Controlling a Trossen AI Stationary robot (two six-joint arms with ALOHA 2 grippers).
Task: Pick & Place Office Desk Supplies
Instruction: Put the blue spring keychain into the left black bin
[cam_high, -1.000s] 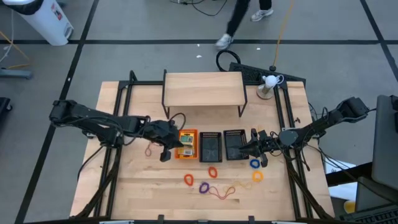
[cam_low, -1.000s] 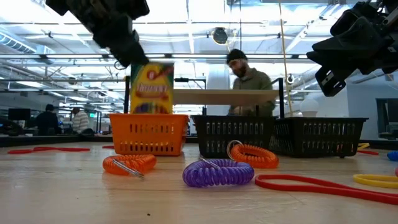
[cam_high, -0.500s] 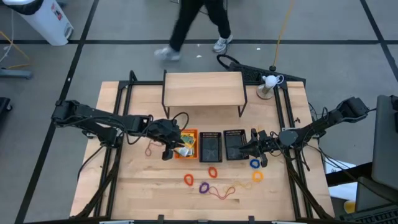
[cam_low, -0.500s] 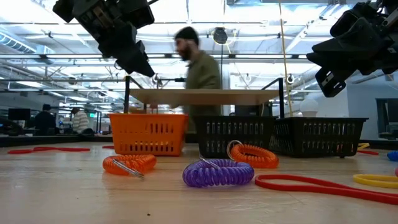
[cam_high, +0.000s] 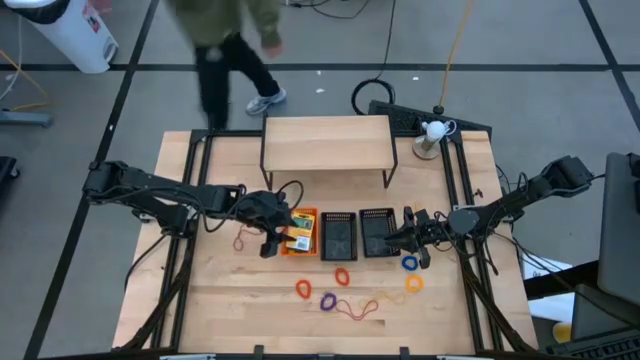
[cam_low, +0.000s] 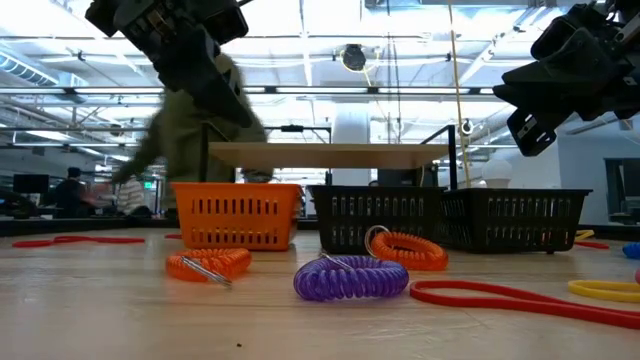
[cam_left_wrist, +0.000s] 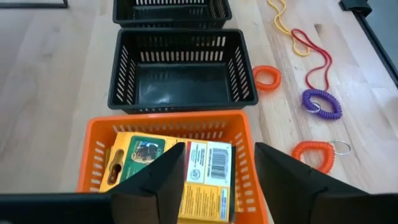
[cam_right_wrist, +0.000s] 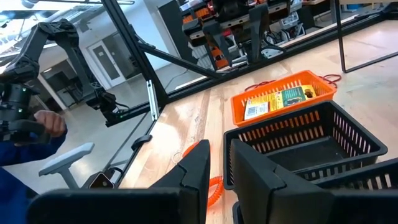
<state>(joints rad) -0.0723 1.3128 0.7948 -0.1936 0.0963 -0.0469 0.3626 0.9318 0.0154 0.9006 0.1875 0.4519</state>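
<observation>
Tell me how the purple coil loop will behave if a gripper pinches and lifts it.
The purple coil loop looks springy, so it will probably stretch and sag. Its thin open turns suggest low weight. Lying flat, it seems unlikely to roll.

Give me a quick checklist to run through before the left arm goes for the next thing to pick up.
1. Crayon boxes lying inside the orange tray: ok.
2. Left gripper open, nothing between its fingers: ok.
3. Left gripper above the orange tray, not touching it: ok in the low view.
4. Middle black tray holds nothing: ok.
5. Coiled bands waiting on the table, orange and purple: ok.
6. Right gripper beside the far black tray, out of the left arm's way: ok; it is slightly open.
</observation>
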